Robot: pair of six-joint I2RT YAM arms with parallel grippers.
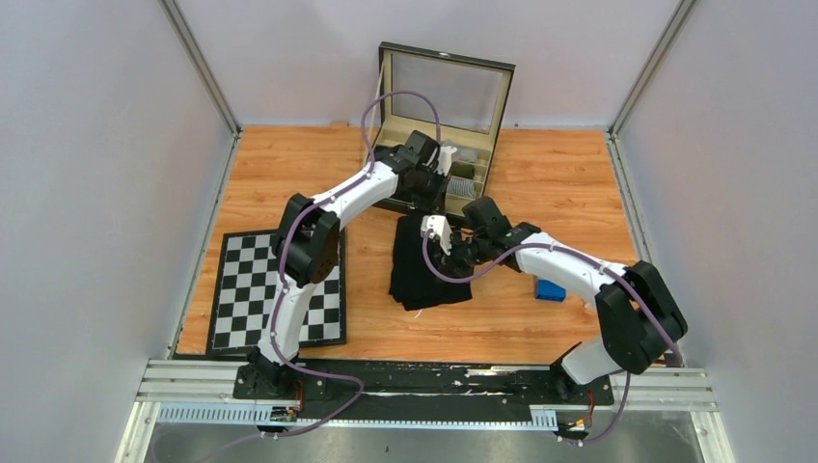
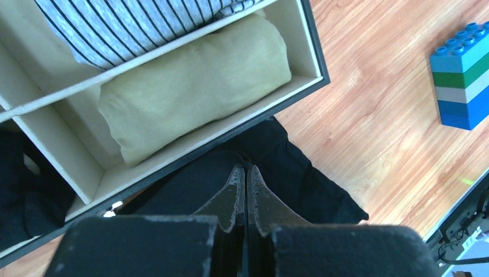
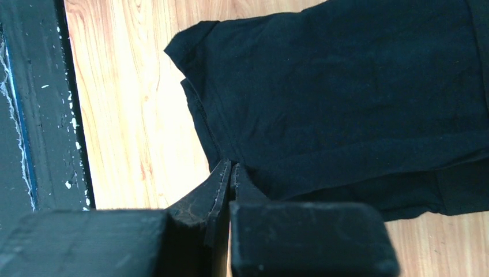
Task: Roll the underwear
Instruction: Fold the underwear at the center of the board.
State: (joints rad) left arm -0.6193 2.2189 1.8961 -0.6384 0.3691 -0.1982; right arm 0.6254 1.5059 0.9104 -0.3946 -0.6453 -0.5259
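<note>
Close in front of the box [image 1: 449,92], I judge the roll wants both claws working one end of the underwear [image 1: 429,265] together, turning it tight and even so no side trails. It lies spread on the bench, one end against the box. My left claw [image 2: 246,170], shut, hovers over that end. My right claw [image 3: 230,166], shut too, meets an edge farther from the box.

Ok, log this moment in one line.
underwear: flat, unrolled | left end effector: shut, over it | right end effector: shut, at its edge
</note>
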